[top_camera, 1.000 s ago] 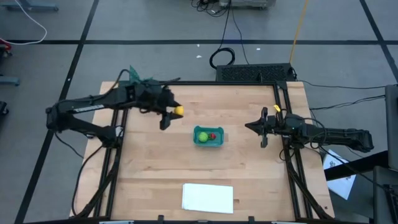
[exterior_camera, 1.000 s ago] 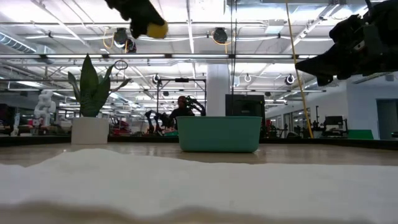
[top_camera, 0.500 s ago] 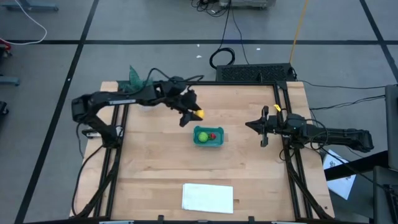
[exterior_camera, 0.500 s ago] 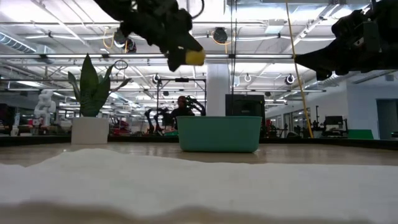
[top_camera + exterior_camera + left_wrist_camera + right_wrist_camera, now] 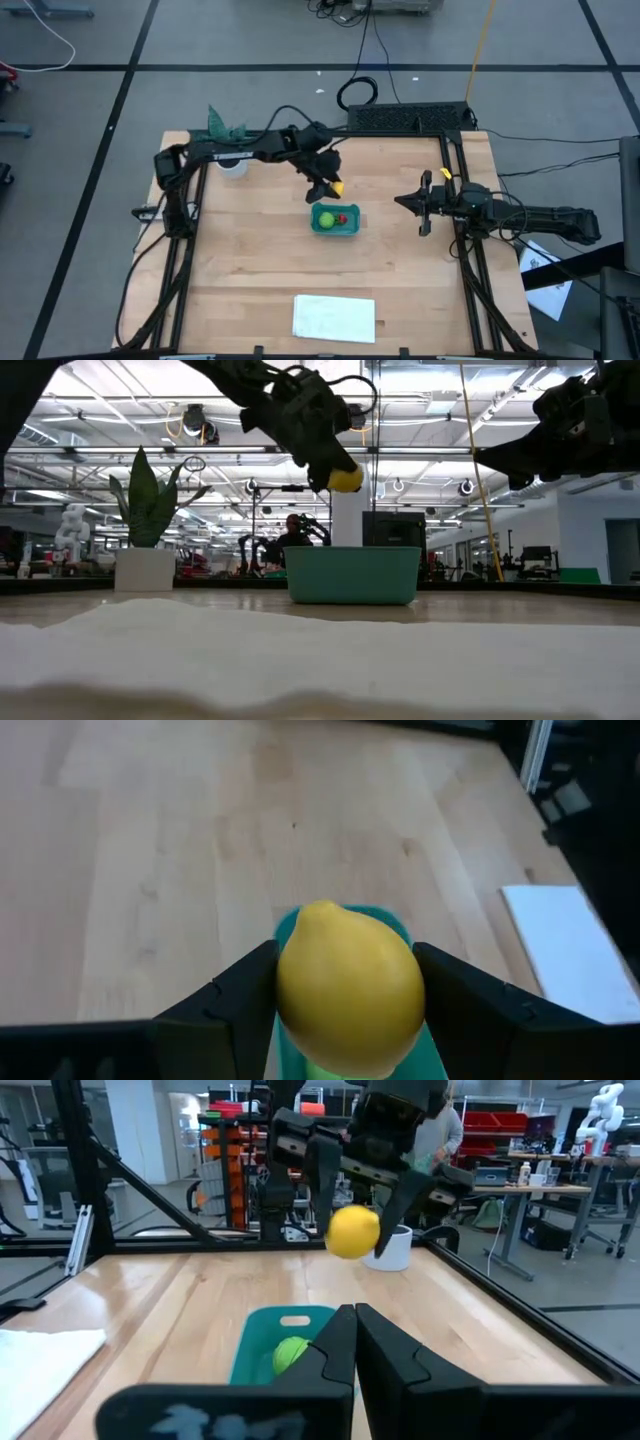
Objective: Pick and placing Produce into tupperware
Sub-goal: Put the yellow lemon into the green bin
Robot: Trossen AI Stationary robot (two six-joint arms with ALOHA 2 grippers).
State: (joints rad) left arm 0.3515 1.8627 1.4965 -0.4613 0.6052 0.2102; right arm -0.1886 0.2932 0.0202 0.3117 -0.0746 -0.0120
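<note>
On the wooden table, your left gripper clamps the yellow lemon just above-left of the teal tupperware at frame centre; release now and it may clip the rim and roll, while the right gripper waits shut.

Overhead, table-level and two wrist cameras share the tupperware.

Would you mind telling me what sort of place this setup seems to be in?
Most likely a robotics lab or workshop hall. Behind the wooden table, the low view shows an open industrial ceiling with strip lights, and the right wrist view shows benches and orange and red storage racks. Cables trail across the grey floor.
</note>
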